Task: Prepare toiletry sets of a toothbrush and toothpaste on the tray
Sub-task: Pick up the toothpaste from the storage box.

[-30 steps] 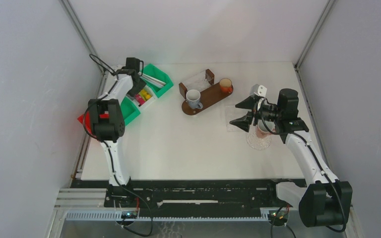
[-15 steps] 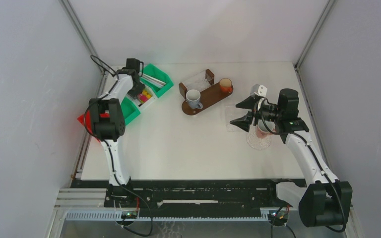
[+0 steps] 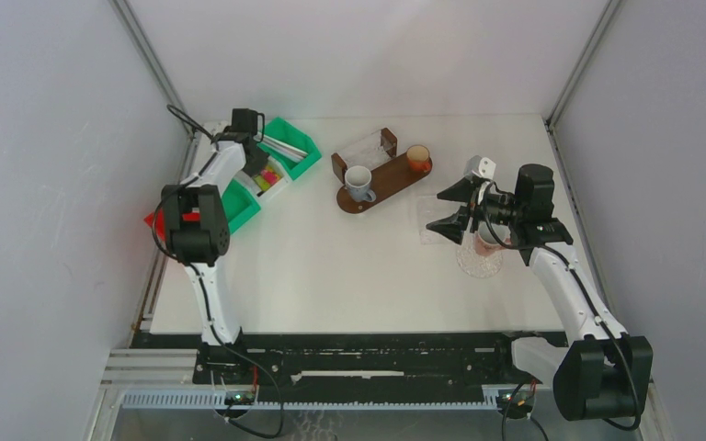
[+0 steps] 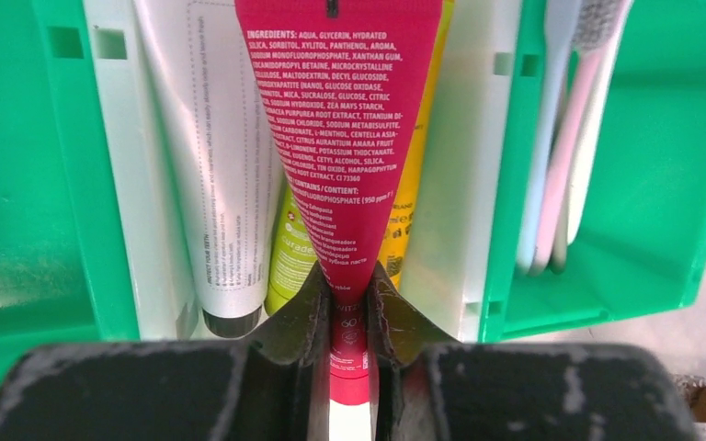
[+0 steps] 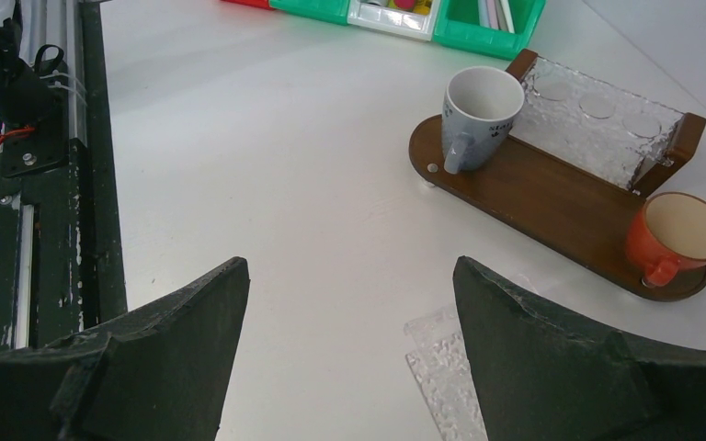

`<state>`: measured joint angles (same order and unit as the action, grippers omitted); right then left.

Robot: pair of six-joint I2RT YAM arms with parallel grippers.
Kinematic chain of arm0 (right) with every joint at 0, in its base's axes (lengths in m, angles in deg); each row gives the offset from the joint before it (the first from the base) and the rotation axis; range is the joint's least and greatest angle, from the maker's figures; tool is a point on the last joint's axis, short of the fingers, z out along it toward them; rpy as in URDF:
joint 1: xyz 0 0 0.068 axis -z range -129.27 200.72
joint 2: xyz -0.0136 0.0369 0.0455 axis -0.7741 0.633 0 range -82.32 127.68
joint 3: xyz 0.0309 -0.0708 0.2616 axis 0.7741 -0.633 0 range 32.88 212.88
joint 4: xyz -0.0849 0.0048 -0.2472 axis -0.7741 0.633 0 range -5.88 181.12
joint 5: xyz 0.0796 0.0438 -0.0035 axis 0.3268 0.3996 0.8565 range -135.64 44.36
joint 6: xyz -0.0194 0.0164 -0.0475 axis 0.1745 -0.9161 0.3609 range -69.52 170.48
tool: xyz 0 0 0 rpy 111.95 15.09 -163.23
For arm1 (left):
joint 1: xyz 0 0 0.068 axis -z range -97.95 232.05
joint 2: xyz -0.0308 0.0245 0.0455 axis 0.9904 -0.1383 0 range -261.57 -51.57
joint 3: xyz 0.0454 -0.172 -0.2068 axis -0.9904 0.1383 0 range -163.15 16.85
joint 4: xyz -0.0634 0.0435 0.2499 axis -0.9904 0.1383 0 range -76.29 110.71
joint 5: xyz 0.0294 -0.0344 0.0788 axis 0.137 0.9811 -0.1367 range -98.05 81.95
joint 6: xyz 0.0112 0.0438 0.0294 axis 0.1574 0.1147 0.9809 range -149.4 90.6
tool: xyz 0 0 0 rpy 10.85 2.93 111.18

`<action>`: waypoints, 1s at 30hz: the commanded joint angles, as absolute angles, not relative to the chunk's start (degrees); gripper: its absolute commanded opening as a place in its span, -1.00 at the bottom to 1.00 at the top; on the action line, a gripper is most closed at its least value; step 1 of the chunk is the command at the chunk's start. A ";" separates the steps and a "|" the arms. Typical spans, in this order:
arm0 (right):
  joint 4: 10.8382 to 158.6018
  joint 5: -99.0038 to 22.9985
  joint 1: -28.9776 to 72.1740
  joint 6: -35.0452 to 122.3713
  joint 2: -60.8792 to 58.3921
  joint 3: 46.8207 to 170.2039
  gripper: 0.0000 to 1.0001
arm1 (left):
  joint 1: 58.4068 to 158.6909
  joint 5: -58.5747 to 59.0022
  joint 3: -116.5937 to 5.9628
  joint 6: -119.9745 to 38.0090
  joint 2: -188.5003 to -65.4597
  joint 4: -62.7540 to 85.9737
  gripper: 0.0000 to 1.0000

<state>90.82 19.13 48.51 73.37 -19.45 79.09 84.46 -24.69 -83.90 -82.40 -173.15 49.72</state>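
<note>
**Left gripper pinches a red toothpaste tube in the supply bin while the right gripper hangs open beside the tray**

At the far left of the desk (image 5: 267, 165), the left gripper (image 4: 349, 308) has its jaws drawn nearly together on the narrow cap end of a red tube (image 4: 349, 138). The tube lies in the white compartment (image 4: 464, 184) on top of a green-yellow tube (image 4: 290, 248), with a white tube (image 4: 216, 165) just beside them. White and pink toothbrushes (image 4: 561, 156) lie in the neighbouring section of the green bin (image 4: 662, 165). The right gripper (image 5: 349, 266) is spread wide and holds nothing, above a clear square mat near the wooden tray (image 5: 552, 197). On that tray a grey mug (image 5: 478, 115) stands at one end and an orange cup (image 5: 680, 234) at the other, beside a glass rack (image 5: 597, 129); both look empty.
</note>
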 commanded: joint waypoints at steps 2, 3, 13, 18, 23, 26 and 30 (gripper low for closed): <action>90.01 19.87 48.96 73.72 -20.10 80.70 0.78 | 85.44 -25.22 -82.09 -79.10 -166.20 43.41 -0.78; 90.01 19.92 48.89 73.69 -20.08 80.68 0.78 | 85.64 -25.40 -81.58 -78.74 -165.58 42.87 -0.79; 89.49 20.54 49.08 72.73 -19.97 80.62 0.78 | 87.86 -23.35 -69.86 -72.31 -154.84 30.09 -0.99; 89.09 20.95 49.22 72.23 -19.96 80.61 0.78 | 90.52 -19.27 -59.88 -66.17 -146.69 16.94 -1.00; 88.15 21.93 49.78 70.61 -20.42 80.63 0.79 | 94.17 -9.12 -48.99 -58.85 -138.98 0.88 -0.99; 86.93 22.84 50.60 68.60 -21.15 80.67 0.78 | 96.47 1.89 -43.70 -56.14 -135.79 -10.21 -0.99; 83.93 25.16 52.26 64.09 -21.92 80.61 0.78 | 100.57 13.78 -40.72 -53.04 -133.98 -19.81 -0.99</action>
<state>89.18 21.64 50.76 69.35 -20.00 79.09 97.21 -1.70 -43.13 -58.99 -137.77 -1.82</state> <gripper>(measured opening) 0.892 0.172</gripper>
